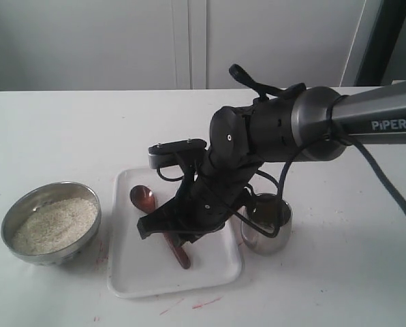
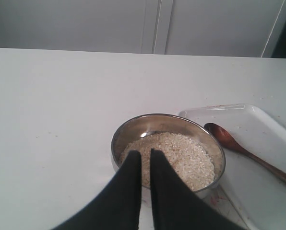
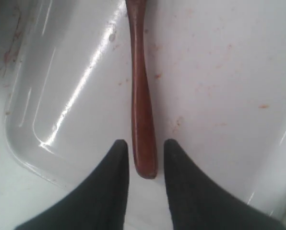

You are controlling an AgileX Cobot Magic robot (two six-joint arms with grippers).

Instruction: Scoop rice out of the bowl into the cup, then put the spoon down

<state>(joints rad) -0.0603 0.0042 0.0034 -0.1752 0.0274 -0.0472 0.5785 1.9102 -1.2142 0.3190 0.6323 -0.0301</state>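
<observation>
A wide shiny steel bowl (image 1: 52,257) of white rice (image 1: 53,225) sits on the desk (image 1: 67,136) beside a white tray (image 1: 213,266), with a small steel cup (image 1: 271,238) at the tray's other side. The reddish-brown wooden spoon (image 1: 143,197) lies in the tray; the right end effector (image 3: 145,142) stands slightly open astride its handle tip, gripping nothing. Only the left wrist view shows the left end effector (image 2: 145,152), closed to a slit, empty, over the bowl.

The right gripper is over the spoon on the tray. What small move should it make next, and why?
Probably lift the right gripper straight up, clear of the spoon. It lies flat on the white tray, and the fingers stand either side of its handle end with thin gaps, not clamped. What the cup holds is unclear, so this assumes scooping is done.
</observation>
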